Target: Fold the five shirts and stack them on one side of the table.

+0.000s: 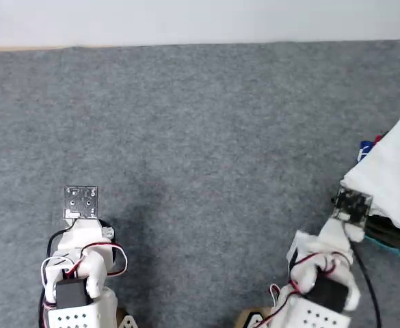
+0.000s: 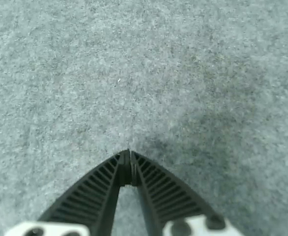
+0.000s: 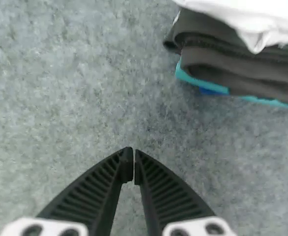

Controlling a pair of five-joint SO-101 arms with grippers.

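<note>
A stack of folded shirts (image 1: 391, 184) lies at the table's right edge, a white shirt on top. The right wrist view shows the stack's side: the white shirt (image 3: 247, 17) over dark grey layers (image 3: 232, 64) and a teal one (image 3: 208, 84) at the bottom. My right gripper (image 3: 133, 167) is shut with nothing in it, low over the grey mat just short of the stack. My left gripper (image 2: 129, 169) is also shut and holds nothing, over bare mat at the front left. From above, the left arm (image 1: 81, 260) and right arm (image 1: 326, 270) sit at the front edge.
A grey felt mat (image 1: 200, 137) covers the whole table. A pale wall strip (image 1: 200, 20) runs along the far edge. A bit of blue and red fabric (image 1: 368, 149) pokes out at the stack's far side.
</note>
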